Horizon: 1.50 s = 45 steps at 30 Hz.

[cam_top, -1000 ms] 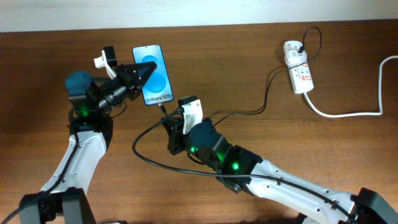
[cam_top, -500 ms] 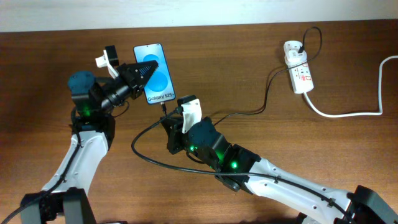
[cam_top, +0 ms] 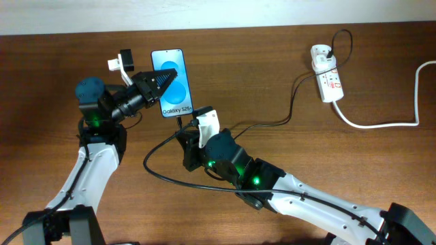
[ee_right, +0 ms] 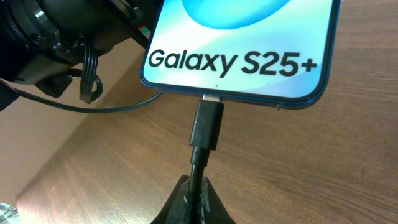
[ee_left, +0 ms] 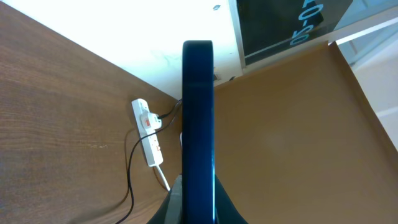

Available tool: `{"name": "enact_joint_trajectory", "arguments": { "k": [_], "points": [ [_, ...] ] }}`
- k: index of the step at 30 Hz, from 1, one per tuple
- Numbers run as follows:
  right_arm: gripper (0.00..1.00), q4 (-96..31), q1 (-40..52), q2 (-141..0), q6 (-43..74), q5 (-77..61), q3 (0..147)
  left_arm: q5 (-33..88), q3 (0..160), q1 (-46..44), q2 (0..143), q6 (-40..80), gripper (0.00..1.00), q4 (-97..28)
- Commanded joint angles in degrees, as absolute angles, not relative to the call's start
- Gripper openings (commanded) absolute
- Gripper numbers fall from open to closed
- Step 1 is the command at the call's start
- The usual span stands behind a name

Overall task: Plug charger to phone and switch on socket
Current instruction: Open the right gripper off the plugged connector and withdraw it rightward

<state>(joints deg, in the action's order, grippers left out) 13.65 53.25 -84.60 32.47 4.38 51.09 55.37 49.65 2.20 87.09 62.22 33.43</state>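
Brown wooden table (cam_top: 272,41) carries the socket (cam_top: 325,75); left end effector (cam_top: 174,73) clamps the phone (cam_top: 178,102); right end effector (ee_right: 194,186) pinches the charger (ee_right: 206,124), its plug at the phone's bottom port.

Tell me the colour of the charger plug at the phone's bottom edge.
The charger plug is black, silvery-tipped at the phone; best in the right wrist view.

Switch positions on the socket (cam_top: 327,73) are too small to tell, and its white lead (cam_top: 381,126) runs off-frame.
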Motion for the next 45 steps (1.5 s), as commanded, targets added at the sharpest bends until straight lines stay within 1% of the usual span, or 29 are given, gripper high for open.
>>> {"name": "enact_joint_trajectory", "arguments": {
  "k": [1, 3, 9, 12, 13, 14, 17, 18, 20, 22, 25, 29, 34, 37, 41, 45],
  "points": [
    [0.04, 15.29, 51.96, -84.27, 31.81, 9.34, 53.84, 64.27, 50.28, -0.86, 85.58, 61.17, 0.00, 32.77],
    [0.04, 15.31, 51.96, -84.27, 31.79, 11.16, 53.98, 64.05, 50.28, -2.17, 85.58, 61.12, 0.00, 30.41],
    [0.04, 15.42, 48.90, -84.25, 31.77, 9.80, 55.64, 63.66, 50.28, -3.66, 85.58, 58.17, 0.00, 24.34],
    [0.04, 13.47, 48.66, -84.27, 31.79, 9.04, 55.64, 62.78, 50.28, -3.66, 85.58, 58.19, 0.00, 24.77],
    [0.05, 12.82, 48.66, -84.27, 31.79, 9.02, 55.64, 62.67, 50.28, -3.66, 85.58, 58.19, 0.00, 24.77],
    [0.08, 12.62, 48.66, -84.27, 31.79, 8.80, 55.64, 62.35, 50.28, -3.64, 85.58, 58.19, 0.00, 24.80],
    [0.09, 12.67, 48.66, -84.27, 31.81, 5.72, 55.64, 61.54, 50.28, -3.66, 85.58, 58.19, 0.00, 24.77],
    [0.09, 12.64, 48.66, -84.27, 31.81, 5.52, 55.64, 61.71, 50.28, -3.66, 85.58, 58.19, 0.00, 24.75],
    [0.06, 12.64, 48.66, -84.27, 31.81, 5.54, 55.64, 61.84, 50.28, -3.66, 85.58, 58.19, 0.00, 24.75],
    [0.04, 12.73, 48.66, -84.27, 31.79, 5.58, 55.64, 62.81, 50.28, -3.66, 85.58, 57.91, 0.00, 24.75],
    [0.04, 12.62, 47.81, -84.27, 31.77, 5.56, 56.07, 66.50, 50.28, -4.99, 85.58, 51.83, 0.00, 21.82],
    [0.04, 12.62, 46.02, -84.27, 31.79, 4.64, 56.93, 66.72, 50.28, -7.11, 85.58, 47.86, 0.00, 18.26],
    [0.04, 12.67, 44.93, -84.27, 31.81, 5.15, 59.44, 65.89, 50.28, -9.52, 85.58, 47.90, 0.00, 18.31],
    [0.04, 12.71, 44.93, -84.27, 31.79, 8.67, 60.27, 65.21, 50.28, -11.11, 85.58, 47.90, 0.00, 17.45],
    [0.04, 13.10, 44.80, -84.27, 31.77, 8.97, 61.54, 64.69, 50.28, -13.30, 85.58, 47.88, 0.00, 16.75],
    [0.04, 13.08, 42.59, -84.27, 31.79, 8.01, 63.53, 64.27, 50.28, -13.63, 85.58, 47.83, 0.00, 14.44]
  ]
}}
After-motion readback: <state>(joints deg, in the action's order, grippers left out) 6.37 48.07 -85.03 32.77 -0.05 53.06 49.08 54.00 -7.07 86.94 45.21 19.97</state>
